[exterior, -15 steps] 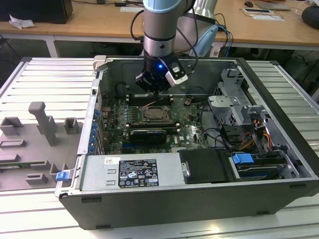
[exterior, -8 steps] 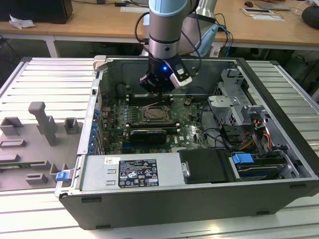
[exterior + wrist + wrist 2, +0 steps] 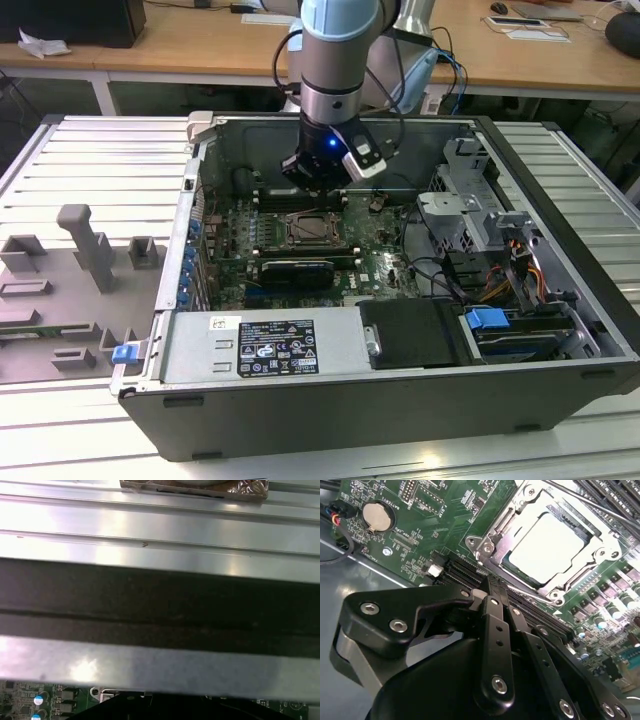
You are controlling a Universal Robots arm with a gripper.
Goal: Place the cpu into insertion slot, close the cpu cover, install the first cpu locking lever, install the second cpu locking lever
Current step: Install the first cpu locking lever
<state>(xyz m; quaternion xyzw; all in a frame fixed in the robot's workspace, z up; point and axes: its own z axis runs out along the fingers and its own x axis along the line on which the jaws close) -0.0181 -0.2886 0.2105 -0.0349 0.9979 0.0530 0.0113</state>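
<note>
The cpu (image 3: 550, 545), a pale silver square, lies in the insertion slot (image 3: 316, 232) on the green board. The metal cpu cover (image 3: 602, 542) frames it, with the chip showing through its window. A thin lever rod (image 3: 590, 504) runs along one side of the socket. My gripper (image 3: 490, 586) hangs just above the board beside the socket, near the long black memory slots (image 3: 530, 611). Its black fingers are shut with nothing between them. In the exterior view the gripper (image 3: 318, 186) sits over the far edge of the socket.
The board lies inside an open computer case (image 3: 190, 180) with high walls all round. A drive cage (image 3: 470, 200) and cables (image 3: 440, 275) crowd the exterior view's right. A silver-grey power supply (image 3: 270, 345) spans the near side. A coin battery (image 3: 377, 516) sits on the board.
</note>
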